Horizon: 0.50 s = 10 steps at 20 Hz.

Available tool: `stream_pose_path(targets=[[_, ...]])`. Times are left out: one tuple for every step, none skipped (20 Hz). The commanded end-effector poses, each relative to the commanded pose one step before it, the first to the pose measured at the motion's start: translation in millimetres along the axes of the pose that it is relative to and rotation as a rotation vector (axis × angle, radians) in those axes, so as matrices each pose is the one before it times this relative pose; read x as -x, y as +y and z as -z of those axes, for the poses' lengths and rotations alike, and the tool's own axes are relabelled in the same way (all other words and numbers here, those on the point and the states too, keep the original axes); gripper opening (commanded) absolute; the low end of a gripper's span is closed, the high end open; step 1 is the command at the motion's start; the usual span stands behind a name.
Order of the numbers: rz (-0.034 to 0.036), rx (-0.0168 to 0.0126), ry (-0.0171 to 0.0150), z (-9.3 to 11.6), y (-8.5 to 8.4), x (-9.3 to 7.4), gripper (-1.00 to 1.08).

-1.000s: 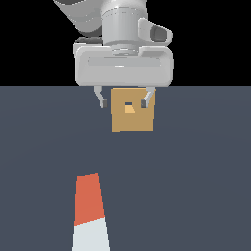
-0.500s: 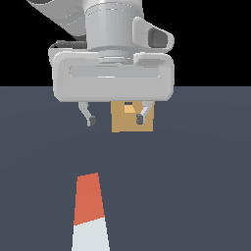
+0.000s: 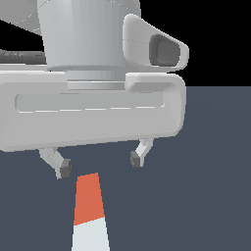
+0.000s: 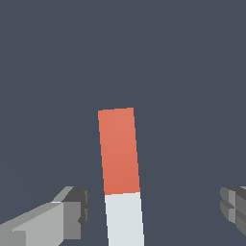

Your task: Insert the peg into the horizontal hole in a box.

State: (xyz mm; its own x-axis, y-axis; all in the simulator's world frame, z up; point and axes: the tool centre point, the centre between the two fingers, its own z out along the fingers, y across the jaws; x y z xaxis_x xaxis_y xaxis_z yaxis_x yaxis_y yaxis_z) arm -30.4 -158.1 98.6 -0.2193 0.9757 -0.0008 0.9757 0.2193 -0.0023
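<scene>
The peg (image 3: 89,211) lies flat on the dark floor, its orange-red half pointing away and its white half toward the exterior view's near edge. It also shows in the wrist view (image 4: 120,168). My gripper (image 3: 99,164) is open and empty, hanging just above the peg's orange-red end, with a finger on either side. In the wrist view the gripper (image 4: 156,211) straddles the peg where orange-red meets white, both fingers well apart from it. The box and its hole are hidden behind the gripper's body in the exterior view.
The dark grey floor (image 3: 211,186) spreads all around. The large pale gripper body (image 3: 93,112) fills the upper half of the exterior view.
The gripper has come toward the camera, from in front of the box to above the peg's orange-red end. It now covers the box. The jaws stayed open.
</scene>
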Motion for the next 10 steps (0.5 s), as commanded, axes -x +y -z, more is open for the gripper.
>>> stream_pose_path(targets=[[0.02238, 0.00099, 0.00004, -7.89, -6.05, 19.58, 1.00], [0.00721, 0.00017, 0.00006, -2.77, -2.04, 6.96, 1.00], [0.00680, 0.00016, 0.00007, -2.60, -1.85, 6.54, 1.00], [0.00636, 0.00015, 0.00007, -2.42, -1.67, 6.12, 1.00], [0.00590, 0.00014, 0.00007, -2.25, -1.52, 5.71, 1.00], [0.00544, 0.00013, 0.00007, -2.07, -1.38, 5.27, 1.00], [0.00498, 0.00012, 0.00006, -1.89, -1.23, 4.81, 1.00], [0.00447, 0.00011, 0.00006, -1.70, -1.10, 4.34, 1.00], [0.00397, 0.00010, 0.00005, -1.51, -0.96, 3.87, 1.00], [0.00345, 0.00009, 0.00005, -1.31, -0.80, 3.40, 1.00]])
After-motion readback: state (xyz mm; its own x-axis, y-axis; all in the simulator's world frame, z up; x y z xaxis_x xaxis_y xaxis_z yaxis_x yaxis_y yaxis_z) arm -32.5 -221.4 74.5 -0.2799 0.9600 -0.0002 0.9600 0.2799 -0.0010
